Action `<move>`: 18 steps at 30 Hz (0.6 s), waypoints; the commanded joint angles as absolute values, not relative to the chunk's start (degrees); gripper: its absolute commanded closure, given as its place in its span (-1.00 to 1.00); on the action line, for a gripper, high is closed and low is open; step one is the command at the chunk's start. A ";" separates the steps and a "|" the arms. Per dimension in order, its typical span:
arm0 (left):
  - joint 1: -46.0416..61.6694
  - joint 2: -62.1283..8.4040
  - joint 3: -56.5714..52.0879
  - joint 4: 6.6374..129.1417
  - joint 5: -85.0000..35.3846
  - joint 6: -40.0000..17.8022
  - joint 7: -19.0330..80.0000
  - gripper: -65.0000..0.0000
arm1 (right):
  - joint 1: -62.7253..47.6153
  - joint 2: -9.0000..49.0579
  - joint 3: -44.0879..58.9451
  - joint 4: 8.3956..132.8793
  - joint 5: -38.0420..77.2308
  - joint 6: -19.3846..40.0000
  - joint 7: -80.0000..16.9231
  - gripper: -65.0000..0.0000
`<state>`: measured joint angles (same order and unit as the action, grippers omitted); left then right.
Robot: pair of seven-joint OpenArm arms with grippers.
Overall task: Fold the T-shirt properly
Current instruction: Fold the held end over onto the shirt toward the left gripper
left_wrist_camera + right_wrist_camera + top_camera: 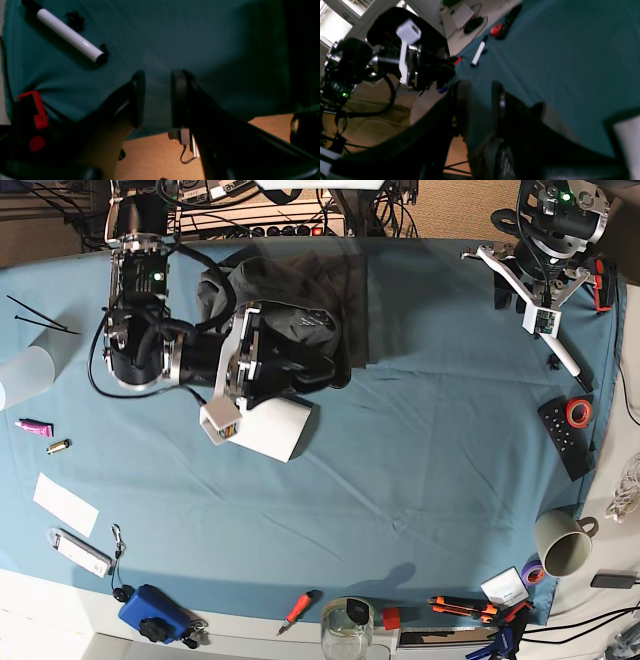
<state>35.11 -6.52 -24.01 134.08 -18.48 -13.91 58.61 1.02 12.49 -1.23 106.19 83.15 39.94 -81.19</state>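
The dark grey-brown T-shirt (300, 295) lies bunched at the back middle of the blue table cloth (430, 440). My right gripper (295, 365) hovers over the shirt's front part. In the right wrist view its fingers (462, 107) stand apart around the gripper's middle (480, 107), with blue cloth and some of the dark shirt showing between them. My left gripper (540, 280) is at the far right back corner, away from the shirt. In the left wrist view it (155, 100) is open and empty above the cloth's edge. The shirt is partly visible in the right wrist view.
A white marker (70, 35) lies near the left gripper, with a red clamp (35, 110) beside it. A remote with a red tape roll (570, 425) and a mug (565, 542) are at the right. A white cup (275, 430) lies at the left edge. Tools line the front edge.
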 commanded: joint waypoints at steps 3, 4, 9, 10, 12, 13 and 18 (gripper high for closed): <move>36.23 -6.68 -24.18 135.00 -18.68 -13.96 57.08 0.44 | 3.57 12.82 1.69 107.24 79.79 40.00 -80.00 0.53; 36.36 -6.68 -24.18 135.00 -18.68 -13.98 56.90 0.44 | 4.01 12.84 3.31 107.24 76.90 40.00 -80.00 0.53; 36.34 -6.68 -24.18 135.00 -18.68 -13.96 56.25 0.44 | 4.89 12.91 13.82 107.15 63.46 40.00 -74.89 0.65; 36.34 -6.68 -24.18 135.00 -18.68 -13.98 55.90 0.44 | 4.75 12.97 15.46 107.15 62.17 40.00 -74.89 0.79; 36.34 -6.68 -24.18 135.00 -18.70 -13.98 55.64 0.44 | 4.05 13.63 17.47 107.15 61.39 40.00 -74.98 1.00; 36.34 -6.68 -24.18 135.00 -18.79 -13.98 55.64 0.44 | 3.33 14.33 17.74 107.15 61.41 40.00 -75.00 1.00; 36.29 -6.68 -24.18 135.00 -19.70 -14.52 55.55 0.44 | -1.43 16.86 17.67 107.15 54.98 36.69 -75.44 1.00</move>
